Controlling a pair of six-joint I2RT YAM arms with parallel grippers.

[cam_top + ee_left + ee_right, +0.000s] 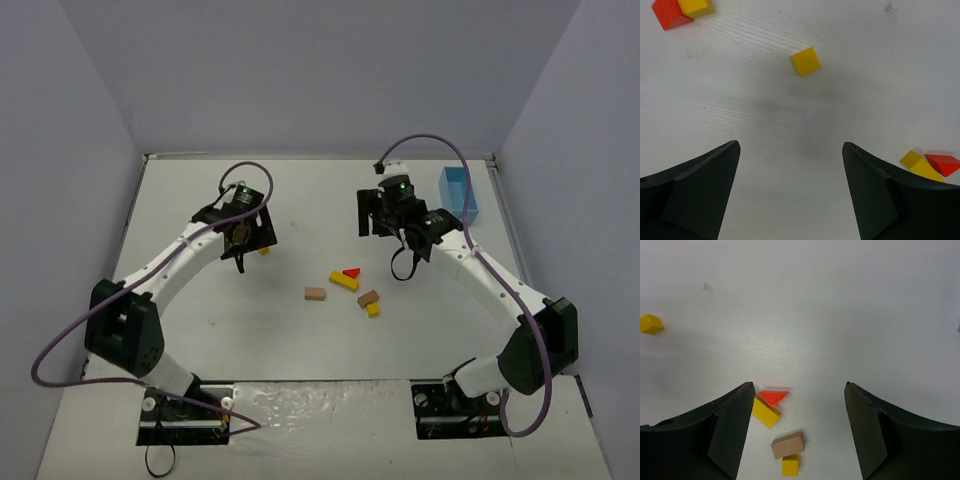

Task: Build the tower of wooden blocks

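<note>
No tower stands; the blocks lie loose on the white table. A red wedge (351, 271) touches a long yellow block (343, 281). A tan block (367, 298) touches a yellow cube (373, 310). Another tan block (316, 294) lies alone. A lone yellow cube (264, 250) sits beside my left gripper (240, 245), which is open and empty; in its wrist view (790, 147) that cube (806, 61) lies ahead. My right gripper (400, 268) is open and empty above the table (797, 386), with the red wedge (774, 397) and tan block (788, 445) between its fingers below.
A light-blue box (457, 198) stands at the back right near the right arm. In the left wrist view another red piece (670, 12) and yellow piece (696, 6) show at the top left. Grey walls enclose the table on three sides.
</note>
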